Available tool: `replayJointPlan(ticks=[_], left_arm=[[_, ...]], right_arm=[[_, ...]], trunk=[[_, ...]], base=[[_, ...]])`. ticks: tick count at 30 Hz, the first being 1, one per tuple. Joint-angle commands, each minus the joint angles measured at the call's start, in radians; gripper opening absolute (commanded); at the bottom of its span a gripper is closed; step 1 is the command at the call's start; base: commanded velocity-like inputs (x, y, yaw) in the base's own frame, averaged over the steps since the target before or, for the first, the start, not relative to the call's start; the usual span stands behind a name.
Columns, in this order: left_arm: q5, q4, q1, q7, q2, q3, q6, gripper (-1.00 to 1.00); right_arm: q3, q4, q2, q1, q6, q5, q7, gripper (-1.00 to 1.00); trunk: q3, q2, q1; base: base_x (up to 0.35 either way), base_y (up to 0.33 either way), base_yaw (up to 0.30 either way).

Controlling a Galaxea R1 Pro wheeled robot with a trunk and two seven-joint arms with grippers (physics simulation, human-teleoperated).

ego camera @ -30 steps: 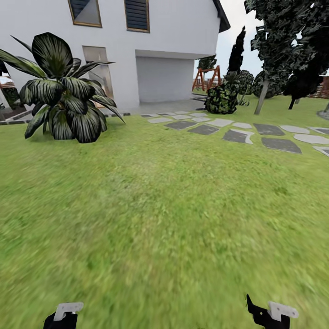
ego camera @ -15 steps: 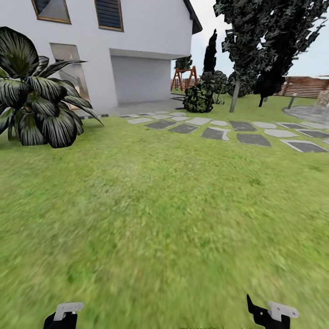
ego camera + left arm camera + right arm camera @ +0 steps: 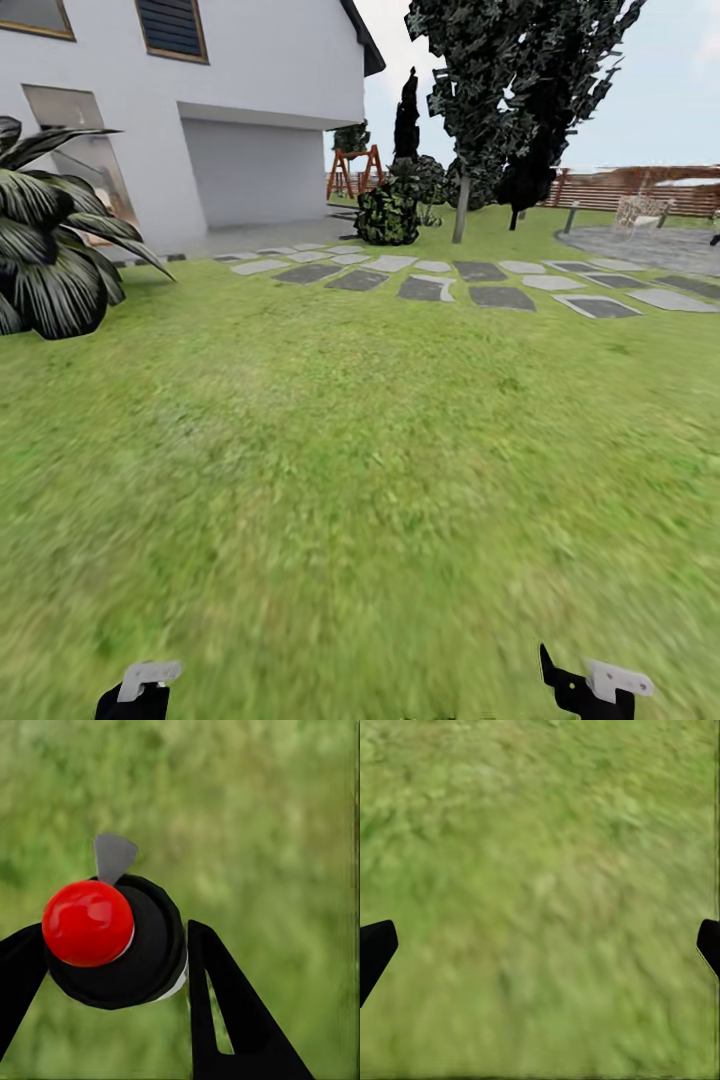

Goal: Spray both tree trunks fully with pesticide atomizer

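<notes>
I'm swinging round to the right: over the last second the white house (image 3: 200, 100) and the big palm (image 3: 50, 250) have slid toward the left edge of my head view, and the brown fence (image 3: 640, 188) and a paved patch have come in at the right. That's my whole view turning, not the garden moving. My left claw (image 3: 112, 952) is clamped on the spray bottle (image 3: 127, 945), black body between the fingers, red top (image 3: 88, 922) facing the wrist camera, blurred lawn (image 3: 360, 450) behind it. So the pickup looks done, and I'd say this is the travel to the trees. My right claw (image 3: 540, 949) hangs spread wide over bare grass, holding nothing. Ahead, past the stepping stones (image 3: 430, 288), one pale trunk (image 3: 461, 212) stands under a dark leafy crown. It's well off yet, so no spraying until I've closed in. No mist on it that I can make out from here.
</notes>
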Motion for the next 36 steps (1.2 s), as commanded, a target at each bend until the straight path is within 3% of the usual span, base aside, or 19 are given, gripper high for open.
replayJointPlan(ticks=[1, 24, 36], left_arm=[[0.000, 0.000, 0.000, 0.000, 0.000, 0.000, 0.000, -1.00], [-0.001, 0.001, 0.001, 0.001, 0.002, 0.000, -0.028, -1.00], [-0.001, 0.001, 0.001, 0.003, 0.002, 0.000, -0.028, -1.00]], right_arm=[[0.000, 0.000, 0.001, 0.000, 0.000, 0.000, 0.000, 1.00], [0.000, 0.000, 0.000, 0.000, 0.000, 0.000, 0.000, 1.00], [0.000, 0.000, 0.000, 0.000, 0.000, 0.000, 0.000, 1.00]], trunk=[[0.000, 0.000, 0.000], [0.000, 0.000, 0.000], [0.000, 0.000, 0.000]], base=[[0.000, 0.000, -0.290], [0.004, -0.002, -0.290], [0.126, -0.218, -0.292]])
